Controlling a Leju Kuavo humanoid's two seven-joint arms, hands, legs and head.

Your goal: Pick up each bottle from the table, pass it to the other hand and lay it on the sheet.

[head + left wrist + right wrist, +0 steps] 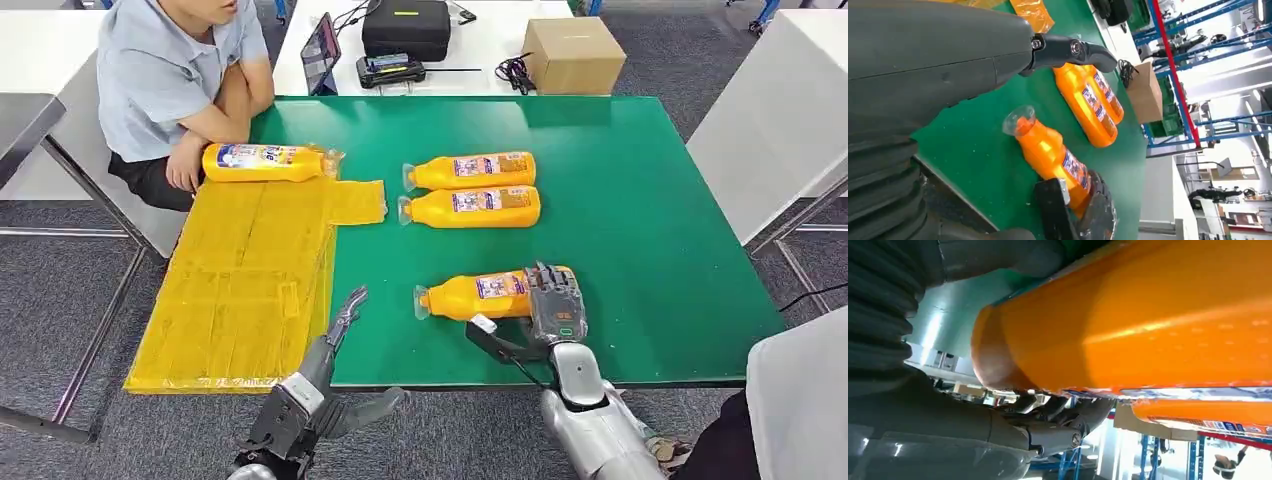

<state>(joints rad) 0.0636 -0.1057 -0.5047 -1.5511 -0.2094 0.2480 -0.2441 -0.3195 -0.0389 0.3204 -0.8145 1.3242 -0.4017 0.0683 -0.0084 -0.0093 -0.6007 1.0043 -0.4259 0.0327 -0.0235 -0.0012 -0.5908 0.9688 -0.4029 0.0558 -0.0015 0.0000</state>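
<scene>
Right hand [556,305] lies over base end of nearest bottle [478,296] on green tabletop [650,230]; fingers [552,285] wrap across bottle, thumb on near side, bottle lying flat. Left hand [343,320] at tabletop edge beside yellow sheet [240,290], fingers apart, holding nothing. Two more bottles [470,190] lie side by side farther back. One bottle [262,162] rests at far end of sheet, just by person [175,80].

4 orange bottles, all lying on sides w/ clear caps. Nearest bottle [480,296] near table's front edge, cap pointing left, base end under right hand [556,305]. Middle pair [470,190] side by side, touching, caps left. Fourth bottle [265,162] lies across far end of yellow sheet [240,290], cap right.
</scene>
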